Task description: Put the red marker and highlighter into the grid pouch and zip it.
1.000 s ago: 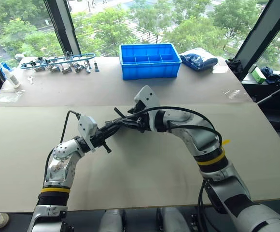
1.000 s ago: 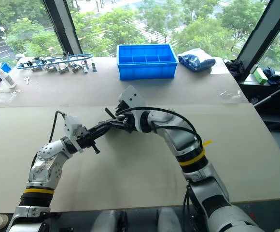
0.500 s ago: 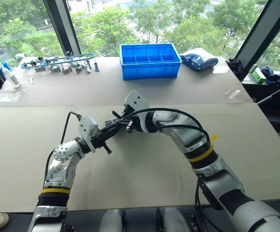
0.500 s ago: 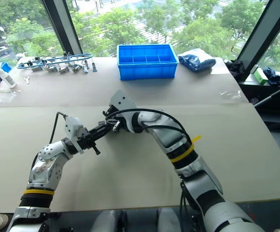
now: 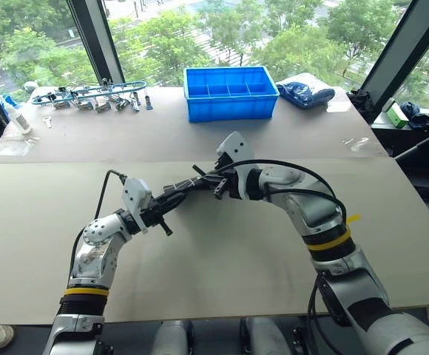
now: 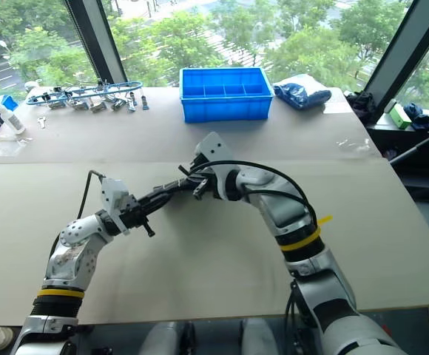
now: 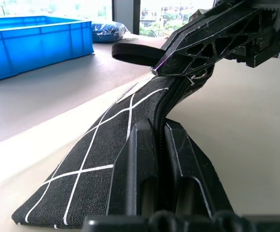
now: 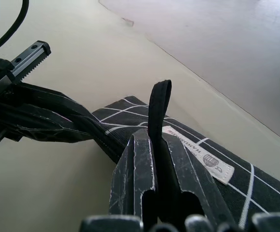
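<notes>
The grid pouch (image 7: 106, 159), black with white lines and a small white label (image 8: 199, 155), hangs stretched above the table between my two grippers. My left gripper (image 7: 160, 140) is shut on one end of it, at the zipper line. My right gripper (image 8: 157, 145) is shut on the black zipper pull (image 8: 160, 104) further along, toward the label end. In the head views the pouch (image 5: 191, 190) shows as a thin dark band from the left gripper (image 5: 169, 202) to the right gripper (image 5: 213, 183). The red marker and the highlighter are out of view.
A blue plastic bin (image 5: 230, 92) stands at the back middle of the table. Metal tools (image 5: 89, 95) lie at the back left beside a white bottle (image 5: 18, 118). A blue bag (image 5: 303, 92) rests at the back right.
My right gripper went in close to the left gripper, shut on the zipper pull, then drew back to the right along the pouch. The left gripper stayed still.
</notes>
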You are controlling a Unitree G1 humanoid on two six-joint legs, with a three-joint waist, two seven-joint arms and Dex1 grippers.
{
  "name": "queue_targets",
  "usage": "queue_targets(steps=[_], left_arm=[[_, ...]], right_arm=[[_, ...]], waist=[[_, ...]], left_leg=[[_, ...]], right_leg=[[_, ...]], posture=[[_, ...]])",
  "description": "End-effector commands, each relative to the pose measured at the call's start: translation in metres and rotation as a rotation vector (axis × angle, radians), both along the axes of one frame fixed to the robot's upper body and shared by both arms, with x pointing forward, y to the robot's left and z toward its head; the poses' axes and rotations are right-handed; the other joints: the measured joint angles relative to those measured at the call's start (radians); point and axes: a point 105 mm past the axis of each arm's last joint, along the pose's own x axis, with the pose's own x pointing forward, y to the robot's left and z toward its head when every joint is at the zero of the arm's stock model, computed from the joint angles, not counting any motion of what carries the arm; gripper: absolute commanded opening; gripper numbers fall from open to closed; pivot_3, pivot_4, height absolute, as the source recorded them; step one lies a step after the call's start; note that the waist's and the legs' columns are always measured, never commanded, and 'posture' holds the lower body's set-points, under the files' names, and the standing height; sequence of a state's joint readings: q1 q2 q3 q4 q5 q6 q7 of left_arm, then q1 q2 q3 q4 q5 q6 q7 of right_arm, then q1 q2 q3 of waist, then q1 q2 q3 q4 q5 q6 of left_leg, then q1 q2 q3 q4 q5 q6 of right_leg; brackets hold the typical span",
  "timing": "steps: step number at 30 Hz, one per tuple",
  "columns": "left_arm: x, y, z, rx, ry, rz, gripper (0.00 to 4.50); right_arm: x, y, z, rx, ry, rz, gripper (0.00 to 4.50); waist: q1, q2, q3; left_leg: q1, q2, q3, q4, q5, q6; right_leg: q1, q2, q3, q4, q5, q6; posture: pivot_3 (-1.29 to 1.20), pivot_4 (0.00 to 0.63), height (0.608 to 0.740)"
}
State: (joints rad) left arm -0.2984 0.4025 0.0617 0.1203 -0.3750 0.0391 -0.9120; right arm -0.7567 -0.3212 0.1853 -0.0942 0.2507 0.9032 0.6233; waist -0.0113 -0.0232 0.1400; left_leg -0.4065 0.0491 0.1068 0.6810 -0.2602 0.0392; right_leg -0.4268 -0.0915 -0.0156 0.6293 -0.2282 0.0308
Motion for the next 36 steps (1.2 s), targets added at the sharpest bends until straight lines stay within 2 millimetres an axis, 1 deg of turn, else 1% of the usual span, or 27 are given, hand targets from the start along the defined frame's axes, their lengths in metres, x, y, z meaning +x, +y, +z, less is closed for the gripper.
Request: queue_targets(steps=[1, 2, 3, 4, 6, 8, 12, 13, 15, 17, 18, 21, 23, 25, 29, 30, 32, 33, 34, 36], left_arm=[[0.000, 0.006, 0.010, -0.006, -0.046, 0.018, 0.00], [0.000, 0.006, 0.010, -0.006, -0.045, 0.018, 0.00], [0.000, 0.007, 0.010, -0.006, -0.045, 0.018, 0.00], [0.000, 0.007, 0.010, -0.006, -0.044, 0.019, 0.00], [0.001, 0.008, 0.010, -0.005, -0.044, 0.019, 0.00], [0.001, 0.008, 0.010, -0.005, -0.043, 0.018, 0.00], [0.002, 0.007, 0.010, -0.006, -0.043, 0.016, 0.00], [0.002, 0.007, 0.010, -0.007, -0.043, 0.016, 0.00], [0.002, 0.006, 0.010, -0.007, -0.043, 0.013, 0.00], [0.001, 0.005, 0.009, -0.007, -0.041, 0.009, 0.00], [0.001, 0.005, 0.009, -0.007, -0.040, 0.008, 0.00], [0.001, 0.005, 0.009, -0.008, -0.037, 0.005, 0.00], [0.000, 0.005, 0.008, -0.005, -0.034, -0.002, 0.00], [0.000, 0.005, 0.007, 0.006, -0.033, -0.010, 0.00], [-0.002, 0.003, 0.006, 0.031, -0.030, -0.036, 0.00], [-0.004, 0.002, 0.005, 0.046, -0.029, -0.052, 0.00], [-0.009, 0.002, 0.004, 0.096, -0.041, -0.093, 0.00], [-0.012, 0.002, 0.003, 0.118, -0.044, -0.115, 0.00], [-0.014, 0.003, 0.001, 0.143, -0.048, -0.134, 0.00], [-0.019, 0.005, -0.003, 0.189, -0.054, -0.162, 0.00]], right_arm=[[0.005, -0.069, 0.016, 0.008, -0.082, -0.180, 0.03], [0.006, -0.086, 0.015, -0.008, -0.094, -0.224, 0.03], [0.006, -0.097, 0.015, -0.020, -0.095, -0.250, 0.03], [0.006, -0.106, 0.015, -0.023, -0.096, -0.268, 0.03], [0.007, -0.117, 0.016, -0.024, -0.098, -0.301, 0.03], [0.009, -0.121, 0.016, -0.020, -0.096, -0.326, 0.03], [0.012, -0.114, 0.015, 0.033, -0.074, -0.332, 0.03], [0.012, -0.113, 0.015, 0.048, -0.070, -0.331, 0.83], [0.008, -0.104, 0.015, 0.084, -0.044, -0.280, 1.31], [-0.002, -0.092, 0.021, 0.135, -0.020, -0.190, 2.10], [-0.002, -0.092, 0.023, 0.157, -0.009, -0.192, 2.37], [-0.019, -0.091, 0.027, 0.218, 0.070, -0.095, 3.41], [-0.035, -0.096, 0.028, 0.220, 0.088, -0.025, 3.41], [-0.050, -0.105, 0.024, 0.173, 0.077, 0.019, 3.41], [-0.070, -0.119, 0.008, 0.074, 0.075, 0.059, 3.41], [-0.075, -0.125, -0.004, 0.036, 0.090, 0.064, 3.41], [-0.080, -0.145, -0.044, -0.046, 0.165, 0.010, 3.41], [-0.083, -0.152, -0.059, -0.080, 0.187, -0.008, 3.41], [-0.084, -0.155, -0.068, -0.096, 0.196, -0.018, 3.41], [-0.084, -0.154, -0.075, -0.092, 0.192, -0.022, 3.41]], waist=[[0.008, 0.000, 0.000], [0.010, 0.000, 0.000], [0.011, 0.000, 0.000], [0.010, 0.000, 0.000], [0.000, 0.000, 0.000], [-0.007, 0.000, 0.000], [-0.004, 0.000, 0.000], [-0.003, 0.000, 0.000], [0.000, 0.000, 0.000], [0.002, 0.000, 0.000], [0.002, 0.000, 0.000], [0.002, 0.000, 0.000], [0.008, 0.000, 0.000], [0.014, 0.000, 0.000], [0.020, 0.000, 0.000], [0.021, 0.000, 0.000], [0.021, -0.001, 0.000], [0.021, -0.001, 0.000], [0.021, -0.001, 0.000], [0.017, -0.001, 0.000]], left_leg=[[0.000, 0.000, 0.000, 0.000, 0.000, 0.000], [0.000, 0.000, 0.000, 0.000, 0.000, 0.001], [0.000, -0.001, 0.000, 0.000, -0.001, 0.001], [0.000, -0.001, 0.000, 0.000, -0.001, 0.001], [0.001, 0.000, 0.001, 0.000, -0.001, 0.001], [0.002, 0.000, 0.001, -0.001, -0.001, 0.001], [0.002, 0.001, 0.000, -0.001, -0.001, 0.001], [0.002, 0.001, 0.000, -0.001, -0.001, 0.001], [0.001, 0.000, 0.000, -0.001, -0.001, 0.001], [0.001, 0.000, 0.000, -0.001, -0.001, 0.001], [0.001, 0.000, 0.000, -0.001, -0.001, 0.001], [0.001, 0.000, 0.000, -0.001, -0.001, 0.001], [0.001, 0.000, 0.000, -0.001, -0.001, 0.002], [0.000, 0.000, -0.001, -0.001, -0.001, 0.002], [0.001, 0.000, -0.001, -0.001, -0.002, 0.004], [0.001, 0.000, -0.001, 0.000, -0.002, 0.004], [0.001, 0.000, -0.001, 0.000, -0.002, 0.004], [0.002, 0.000, -0.001, 0.000, -0.002, 0.004], [0.002, 0.000, -0.001, 0.000, -0.002, 0.004], [0.002, 0.000, 0.000, 0.000, -0.002, 0.004]], right_leg=[[0.001, 0.000, 0.000, -0.001, 0.000, 0.000], [0.001, 0.000, -0.001, -0.002, 0.000, 0.000], [0.001, -0.001, 0.000, -0.003, 0.000, 0.001], [0.001, -0.001, 0.000, -0.004, 0.000, 0.001], [0.001, 0.001, 0.001, -0.003, 0.000, 0.001], [0.001, 0.002, 0.002, -0.003, 0.000, 0.000], [0.001, 0.002, 0.002, -0.002, -0.001, -0.001], [0.001, 0.002, 0.002, -0.002, -0.001, -0.001], [0.001, 0.001, 0.002, -0.002, 0.000, 0.000], [0.001, 0.001, 0.001, -0.003, 0.000, 0.000], [0.001, 0.000, 0.001, -0.003, 0.000, 0.000], [0.001, 0.000, 0.001, -0.003, 0.000, 0.000], [0.001, 0.000, 0.001, -0.003, 0.000, 0.000], [0.001, 0.000, 0.001, -0.004, 0.000, 0.000], [0.002, 0.000, 0.001, -0.005, 0.000, 0.000], [0.002, 0.000, 0.001, -0.005, 0.000, 0.000], [0.002, 0.000, 0.001, -0.005, 0.000, 0.001], [0.003, 0.001, 0.001, -0.005, -0.001, 0.001], [0.003, 0.001, 0.001, -0.005, -0.001, 0.001], [0.002, 0.001, 0.002, -0.005, -0.001, 0.001]], posture=[[0.00, 0.150, 0.740], [0.00, 0.150, 0.740], [0.00, 0.150, 0.740], [0.00, 0.150, 0.740], [0.00, 0.150, 0.740], [0.00, 0.150, 0.740], [0.00, 0.150, 0.740], [0.00, 0.150, 0.740], [0.00, 0.150, 0.740], [0.00, 0.150, 0.740], [0.00, 0.150, 0.740], [0.00, 0.150, 0.740], [0.00, 0.150, 0.740], [0.00, 0.150, 0.740], [0.00, 0.150, 0.740], [0.00, 0.150, 0.740], [0.00, 0.150, 0.740], [0.00, 0.150, 0.740], [0.00, 0.150, 0.740], [0.00, 0.150, 0.740]])
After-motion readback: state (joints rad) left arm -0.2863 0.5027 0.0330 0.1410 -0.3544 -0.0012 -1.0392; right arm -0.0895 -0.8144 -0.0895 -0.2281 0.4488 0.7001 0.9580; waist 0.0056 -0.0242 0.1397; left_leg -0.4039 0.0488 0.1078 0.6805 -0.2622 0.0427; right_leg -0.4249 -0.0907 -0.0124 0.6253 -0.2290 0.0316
